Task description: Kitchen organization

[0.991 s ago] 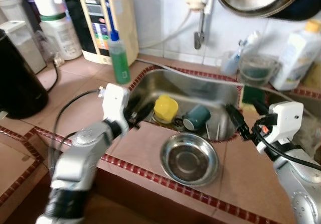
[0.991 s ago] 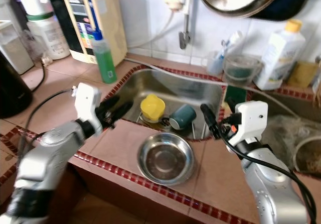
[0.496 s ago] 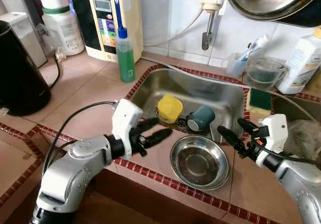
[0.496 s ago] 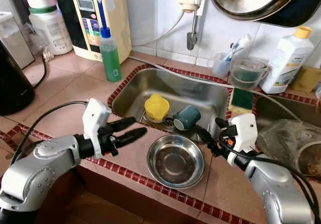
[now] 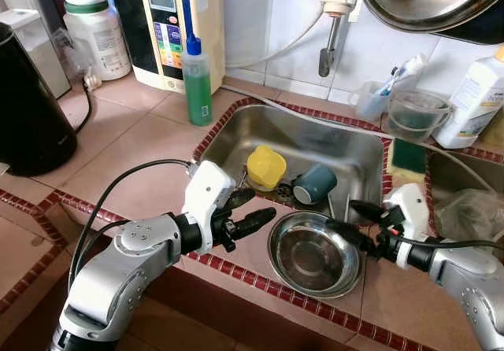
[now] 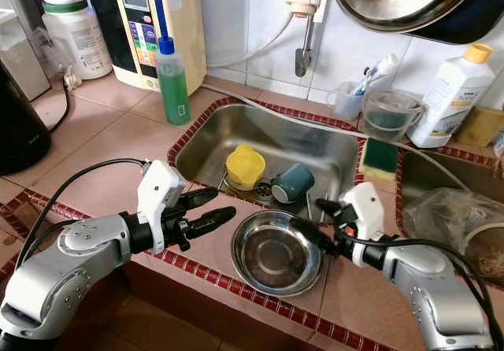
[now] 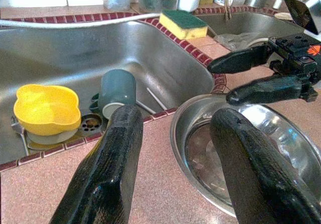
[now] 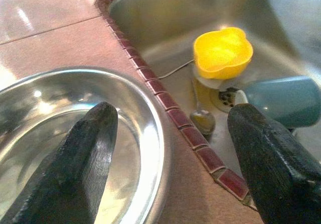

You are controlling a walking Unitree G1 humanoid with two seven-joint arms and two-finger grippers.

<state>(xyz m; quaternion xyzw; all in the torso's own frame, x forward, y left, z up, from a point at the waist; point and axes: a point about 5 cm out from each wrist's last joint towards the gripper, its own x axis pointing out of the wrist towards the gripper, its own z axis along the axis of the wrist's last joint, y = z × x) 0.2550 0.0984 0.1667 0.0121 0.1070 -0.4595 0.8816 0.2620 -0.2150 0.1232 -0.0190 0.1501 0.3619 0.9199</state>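
The steel bowl [image 5: 315,254] sits mouth up on the tiled table, on the strip of tile just in front of the sink [image 5: 358,150], its rim just inside the table's front edge. Being round, it has no long axis to speak of; its opening faces straight up and it looks empty.

Little of the tidying seems done yet. Nothing is held, and the bowl is not lifted. Inside the sink, behind the bowl, a yellow cup [image 5: 266,167] stands beside the drain and a teal mug [image 5: 314,183] lies on its side beside it, mouth toward the drain, with a spoon [image 8: 202,119] lying near them.

The left gripper [image 5: 246,212] hovers just beside the bowl's left edge, jaws spread wide and empty. The right gripper [image 5: 357,222] is at the bowl's right rim, jaws also wide, one finger over the bowl and the other over the sink side, so the rim lies between them; I judge a grasp of the rim is being lined up.

Farther behind the bowl, a green soap bottle [image 5: 197,83] and a sponge [image 5: 406,155] flank the sink.
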